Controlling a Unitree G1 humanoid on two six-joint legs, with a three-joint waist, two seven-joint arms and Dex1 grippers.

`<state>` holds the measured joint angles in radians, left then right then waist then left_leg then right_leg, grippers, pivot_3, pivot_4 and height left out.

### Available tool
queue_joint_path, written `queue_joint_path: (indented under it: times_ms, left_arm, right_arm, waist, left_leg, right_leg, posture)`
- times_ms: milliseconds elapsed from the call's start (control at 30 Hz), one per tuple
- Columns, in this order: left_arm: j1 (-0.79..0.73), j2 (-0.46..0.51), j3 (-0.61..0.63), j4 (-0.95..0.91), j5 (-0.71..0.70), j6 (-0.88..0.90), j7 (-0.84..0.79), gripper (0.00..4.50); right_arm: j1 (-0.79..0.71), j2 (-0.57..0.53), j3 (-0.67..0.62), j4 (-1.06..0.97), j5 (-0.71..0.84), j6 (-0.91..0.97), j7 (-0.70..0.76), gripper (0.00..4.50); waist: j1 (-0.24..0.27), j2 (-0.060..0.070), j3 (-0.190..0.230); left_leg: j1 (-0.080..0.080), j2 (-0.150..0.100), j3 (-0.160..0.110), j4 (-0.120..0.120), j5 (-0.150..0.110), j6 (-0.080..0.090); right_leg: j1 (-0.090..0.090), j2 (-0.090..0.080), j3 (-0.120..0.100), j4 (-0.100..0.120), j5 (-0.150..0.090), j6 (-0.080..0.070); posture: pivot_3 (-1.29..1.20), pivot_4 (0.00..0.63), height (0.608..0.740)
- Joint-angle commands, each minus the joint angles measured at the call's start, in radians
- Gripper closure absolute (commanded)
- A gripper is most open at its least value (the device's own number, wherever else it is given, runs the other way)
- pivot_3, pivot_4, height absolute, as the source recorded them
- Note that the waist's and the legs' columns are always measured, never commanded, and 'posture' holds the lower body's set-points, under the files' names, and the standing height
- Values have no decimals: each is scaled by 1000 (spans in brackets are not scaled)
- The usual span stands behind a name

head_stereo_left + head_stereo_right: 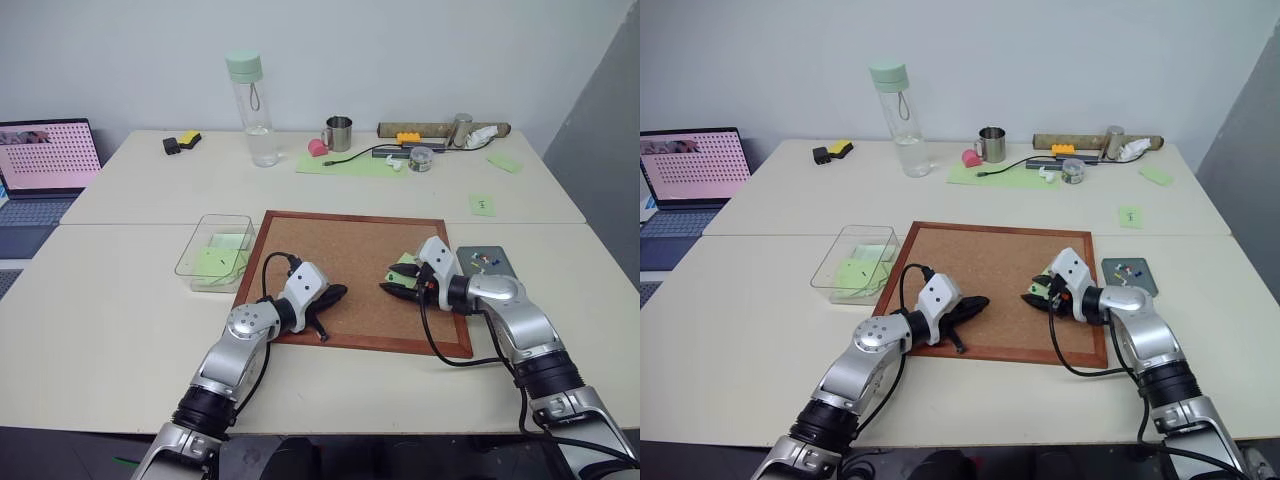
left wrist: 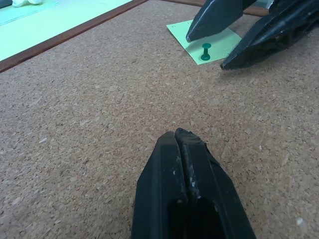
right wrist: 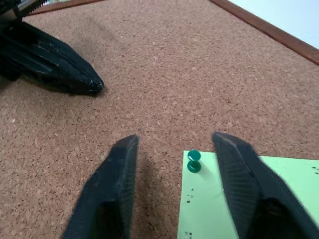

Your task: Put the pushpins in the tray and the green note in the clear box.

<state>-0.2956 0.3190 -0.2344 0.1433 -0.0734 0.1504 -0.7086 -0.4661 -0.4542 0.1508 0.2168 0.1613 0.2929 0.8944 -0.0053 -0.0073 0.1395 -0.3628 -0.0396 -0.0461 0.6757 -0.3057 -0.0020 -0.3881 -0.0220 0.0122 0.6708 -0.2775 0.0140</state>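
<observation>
From the head views, a cork board (image 1: 350, 270) lies on the counter (image 1: 120, 330) between the clear box (image 1: 214, 252) on the robot's left and the grey tray (image 1: 487, 262) on its right. The tray already holds several pushpins (image 1: 484, 260), and some green paper lies in the box. The green note (image 1: 404, 268) sits at the board's right side, near the tray. The right gripper (image 1: 392, 290) reaches in over it from the tray side, probably because that arm is the nearer one. The left gripper (image 1: 338, 292) rests low over the board's near left part, well apart from the note, seemingly parked out of the way.

In the left wrist view, the left fingers (image 2: 172, 164) are pressed together on nothing. Ahead, a green pin (image 2: 205, 51) stands in the note's corner, fixing it to the cork, with the right fingers on either side of it.

In the right wrist view, the right fingers (image 3: 122, 164) stand apart with the pin between them, nearer one finger, neither touching it. The pin probably has to come out before the note can be lifted free.
</observation>
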Motion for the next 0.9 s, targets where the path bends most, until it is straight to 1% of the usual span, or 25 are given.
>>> queue_joint_path:
  times_ms: [33, 200, 233, 400, 567, 700, 800, 900]
  left_arm:
    - [48, 16, -19, 42, 23, 48, -3, 4500]
    - [50, 15, -19, 40, 22, 49, -4, 4500]
    - [51, 15, -19, 40, 22, 49, -4, 4500]
    - [54, 14, -17, 38, 21, 52, -3, 4500]
    - [57, 11, -14, 36, 20, 56, 2, 4500]
    - [57, -1, -7, 40, 10, 65, 7, 4500]
    - [44, -19, 5, 33, -9, 84, 14, 4500]
    - [29, -25, 30, -38, -62, 136, 1, 4500]
  right_arm:
    - [-23, 6, -33, 8, 19, -20, -3, 3215]
    - [-26, 12, -32, 22, 14, -27, 1, 4350]
    - [-26, 12, -31, 23, 13, -28, 2, 4441]
    - [-23, 11, -25, 11, 12, -32, 11, 4441]
    - [-27, -5, -42, -96, 45, -21, 34, 4441]
    - [-35, -42, -60, -212, 86, 24, 63, 4441]
    - [-28, -75, -51, -264, 82, 23, 77, 4441]
    - [-18, -112, -32, -305, 54, -10, 90, 4441]
  waist:
    - [-1, 0, 0]
    - [-3, 0, 0]
    - [-3, 0, 0]
    - [-3, 0, 0]
    - [-3, 0, 1]
    - [-3, 1, 0]
    - [2, 0, 0]
    - [3, 0, 0]
  left_leg:
    - [0, 0, 0, 0, 0, 0]
    - [0, 0, 0, 0, 0, 0]
    - [0, 0, 0, -1, 0, 0]
    - [0, 0, 0, -1, 0, 0]
    - [0, 0, 0, -1, 0, 0]
    - [0, 0, 0, -5, 0, 0]
    - [0, 0, -1, -6, 0, 0]
    - [0, 0, -1, -7, 0, 0]
  right_leg:
    - [0, 0, 0, 0, 0, 0]
    - [0, 0, 0, 0, 0, 0]
    - [0, 0, 0, 0, 0, 0]
    - [0, 0, 0, -1, 0, 0]
    - [0, 0, 0, -1, 0, 0]
    - [0, 0, 0, -5, 0, 0]
    - [1, 0, -1, -7, 0, 0]
    - [1, 0, -1, -8, 0, 0]
  posture:
    - [0, 150, 740]
    - [0, 150, 740]
    - [0, 150, 740]
    - [0, 150, 740]
    - [0, 150, 740]
    - [0, 150, 740]
    - [0, 150, 740]
    - [0, 150, 740]
